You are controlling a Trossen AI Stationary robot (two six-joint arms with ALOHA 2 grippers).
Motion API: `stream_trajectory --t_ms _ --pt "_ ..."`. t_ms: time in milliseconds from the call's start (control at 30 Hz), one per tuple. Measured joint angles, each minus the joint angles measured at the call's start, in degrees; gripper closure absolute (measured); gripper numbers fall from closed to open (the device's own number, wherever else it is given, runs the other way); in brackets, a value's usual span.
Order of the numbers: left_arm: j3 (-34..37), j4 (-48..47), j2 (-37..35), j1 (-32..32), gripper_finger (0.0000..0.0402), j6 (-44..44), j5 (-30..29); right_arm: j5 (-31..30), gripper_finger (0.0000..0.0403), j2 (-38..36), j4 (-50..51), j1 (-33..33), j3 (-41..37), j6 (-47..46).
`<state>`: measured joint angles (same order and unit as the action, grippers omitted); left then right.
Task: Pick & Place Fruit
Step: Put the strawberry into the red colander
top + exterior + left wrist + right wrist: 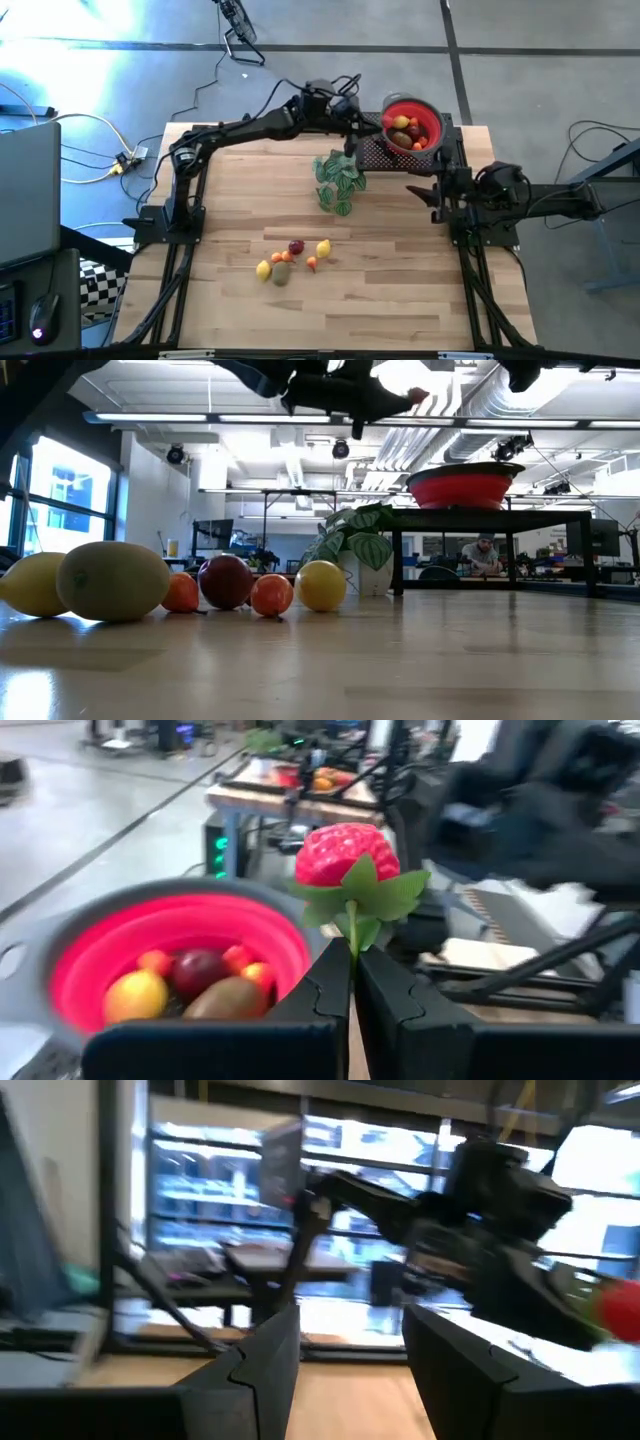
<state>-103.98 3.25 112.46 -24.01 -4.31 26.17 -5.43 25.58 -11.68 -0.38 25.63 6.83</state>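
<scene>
Left wrist view showed the left gripper [352,982] pinching a strawberry's [338,853] stem beside the red bowl [90,955], which held several fruits [190,984]. More fruit [290,259] lay on the table [400,290]; the right gripper's [350,1342] jaws stood spread, empty.

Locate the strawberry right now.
The strawberry is pinched by its stem in the left gripper, held beside the red bowl at the table's far side.

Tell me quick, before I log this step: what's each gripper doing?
Left gripper: shut on the strawberry stem, beside the red bowl.
Right gripper: open, empty.
</scene>
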Motion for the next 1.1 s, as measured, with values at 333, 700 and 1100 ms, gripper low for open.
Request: stream_trajectory --t_ms 333,700,1100 --pt "-3.9 0.2 0.0 0.5 0.0401 -0.7 10.3 -7.1 0.0231 4.1 -8.9 -0.1 0.0 6.7" --pt "-4.7 3.5 0.0 2.4 0.0401 -0.7 18.9 -4.1 0.0231 12.6 -18.9 -6.4 0.0 1.7" --pt "-4.7 3.2 0.0 3.1 0.0401 -0.8 20.9 4.7 0.0231 20.2 -30.6 -12.2 0.0 -2.6"
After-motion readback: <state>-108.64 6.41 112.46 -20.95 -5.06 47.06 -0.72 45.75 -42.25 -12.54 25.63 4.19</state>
